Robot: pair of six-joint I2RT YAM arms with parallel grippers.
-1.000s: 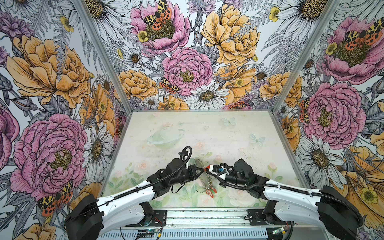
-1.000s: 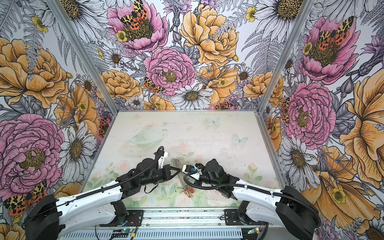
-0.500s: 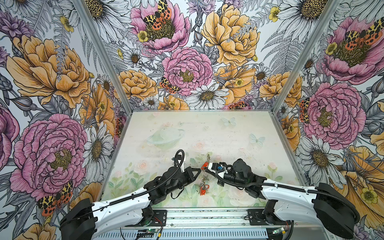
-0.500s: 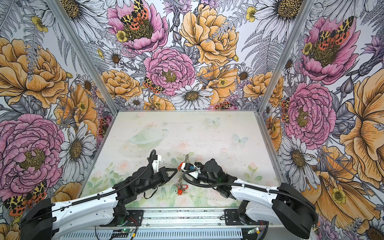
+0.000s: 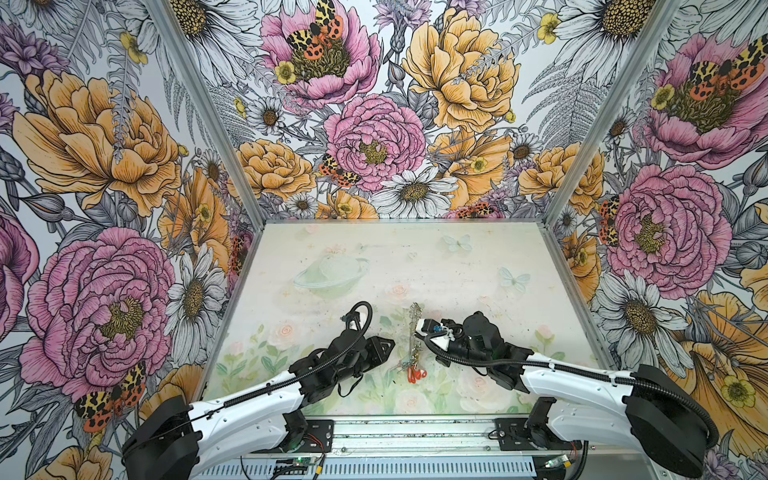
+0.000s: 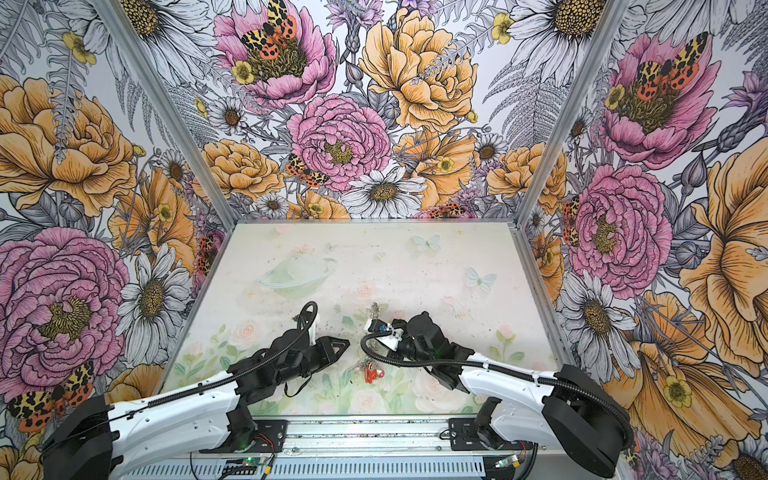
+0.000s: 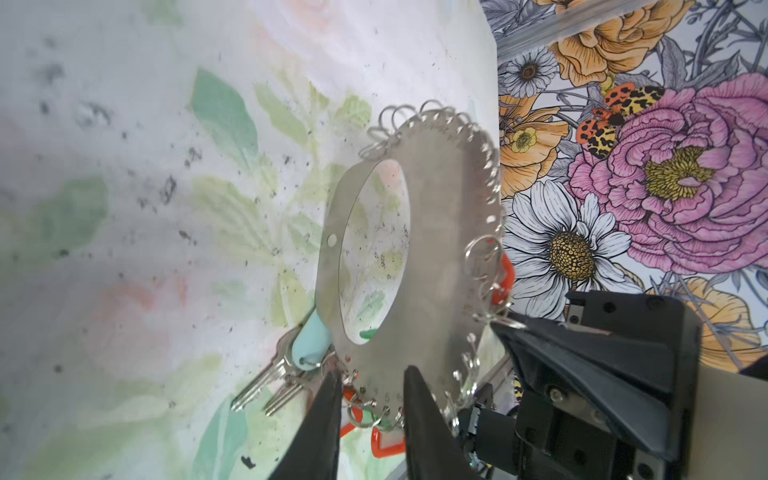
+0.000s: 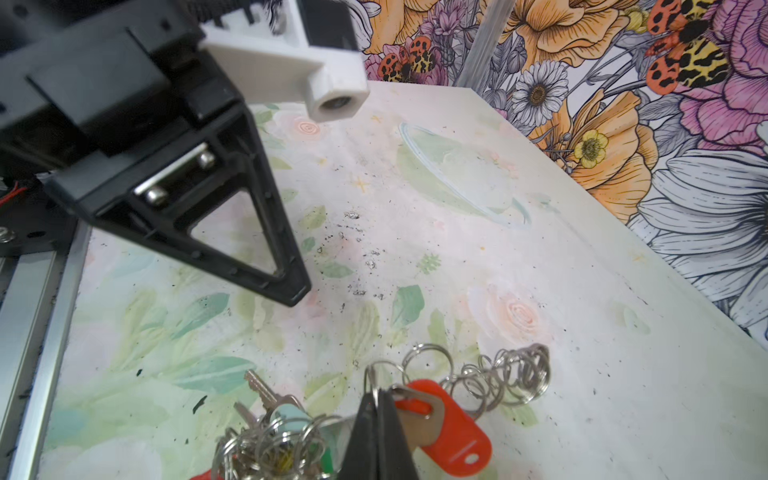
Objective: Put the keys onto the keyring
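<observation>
Right pincer (image 8: 376,401) clamped on keyring (image 7: 432,257) rim, band upright; keys (image 7: 266,386) hang low, touching surface (image 7: 124,208). Left pincer (image 7: 371,374) narrowly parted, empty, just beside keyring.

Keyring (image 7: 440,257) upright (silver-fringed), keys (image 7: 257,388) attached

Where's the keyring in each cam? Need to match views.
In a top view: the keyring, upright and edge-on, near the front, midway across.
In a top view: same spot, its wire rings showing above the right gripper.
Left wrist: broadside, large, mid-frame.
Right wrist: close up, wire rings, keys and a red tag beside the fingertips.
Shared landmark: right gripper, shut on its rim.
</observation>
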